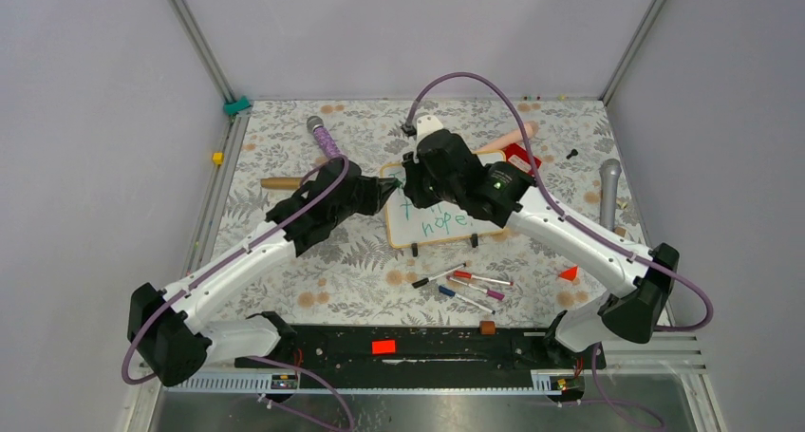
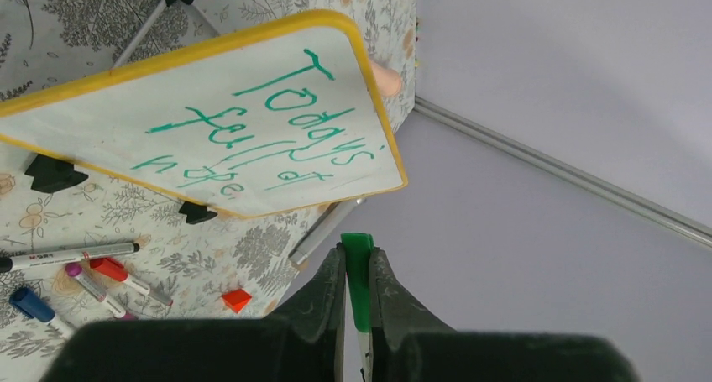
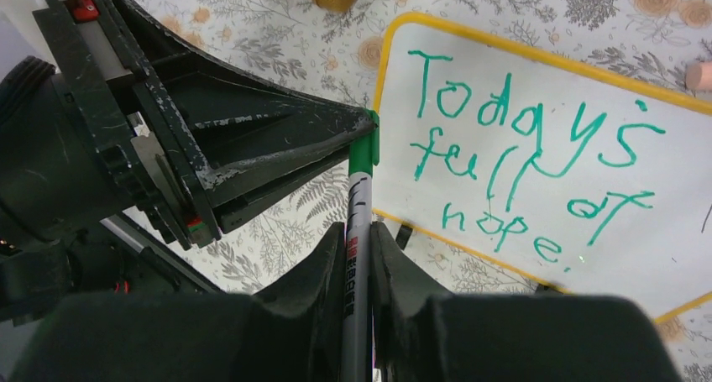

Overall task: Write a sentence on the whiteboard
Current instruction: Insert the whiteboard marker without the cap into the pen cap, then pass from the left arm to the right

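- Closest to the right wrist camera, your right gripper (image 3: 358, 231) is clamped tight on the white barrel of the marker (image 3: 358, 201), which runs straight out between the jaws.
- Just past those jaw tips, the marker's green cap (image 3: 363, 147) is pinched by your left gripper (image 3: 369, 123), whose black fingers come in from the left and meet on it.
- From the left wrist you see the same cap standing up between that gripper's closed jaws, with a strip of white barrel below it.
- Ahead and to the right of the right jaws lies the whiteboard (image 3: 672, 222), yellow-framed, on the floral table cover (image 3: 252, 29). The cap hangs near the board's left edge, and neither gripper has hold of the board.
- Across the board runs the sentence (image 3: 520, 159) in green handwriting, "Todays full of hope", in three lines.
- Off to the left of the left jaws, past the board's black clip feet (image 2: 52, 174), you find a few loose markers (image 2: 75, 256) and a small red wedge (image 2: 237, 299) on the cover.
- Farthest out in the top view, a purple-handled microphone (image 1: 324, 138) lies beyond the left gripper and a grey microphone (image 1: 609, 180) well to the right of both.
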`<state>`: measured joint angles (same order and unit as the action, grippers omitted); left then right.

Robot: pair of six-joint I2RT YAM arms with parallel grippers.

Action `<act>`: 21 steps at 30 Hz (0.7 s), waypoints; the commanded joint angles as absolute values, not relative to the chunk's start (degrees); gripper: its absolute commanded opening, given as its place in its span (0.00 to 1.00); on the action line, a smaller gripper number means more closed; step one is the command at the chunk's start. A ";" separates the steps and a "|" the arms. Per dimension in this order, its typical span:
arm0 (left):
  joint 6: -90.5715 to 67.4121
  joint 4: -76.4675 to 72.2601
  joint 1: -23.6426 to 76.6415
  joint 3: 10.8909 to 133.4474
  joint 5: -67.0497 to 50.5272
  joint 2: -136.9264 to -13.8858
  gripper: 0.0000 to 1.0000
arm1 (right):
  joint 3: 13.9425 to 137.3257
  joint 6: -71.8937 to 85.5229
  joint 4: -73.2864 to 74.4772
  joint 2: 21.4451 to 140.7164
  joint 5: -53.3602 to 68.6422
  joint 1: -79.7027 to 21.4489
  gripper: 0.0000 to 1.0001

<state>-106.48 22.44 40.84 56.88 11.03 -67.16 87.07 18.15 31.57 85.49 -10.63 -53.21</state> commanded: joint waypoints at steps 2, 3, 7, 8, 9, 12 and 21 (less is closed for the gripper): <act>-117.83 15.86 48.38 57.49 -4.80 -61.14 0.00 | 89.86 18.87 26.82 86.26 -3.74 -52.83 0.00; -117.28 15.41 47.52 56.20 -4.68 -60.14 0.08 | 89.66 19.07 29.26 85.02 -3.13 -52.37 0.00; -110.85 19.90 43.34 54.59 -6.22 -57.88 0.53 | 86.09 22.19 38.78 79.38 1.26 -48.66 0.00; -108.54 21.09 42.50 54.75 -6.44 -57.51 0.62 | 84.78 22.96 41.44 77.93 2.79 -47.30 0.00; -106.40 22.63 41.35 54.90 -6.67 -57.31 0.72 | 83.40 23.52 43.89 76.61 3.76 -45.99 0.00; -99.42 26.81 37.43 55.61 -7.99 -57.04 0.88 | 79.89 23.63 53.00 72.54 4.47 -42.79 0.00; -72.16 38.72 29.47 66.22 -5.71 -61.44 0.99 | 75.65 18.19 72.77 73.92 -4.81 -39.84 0.00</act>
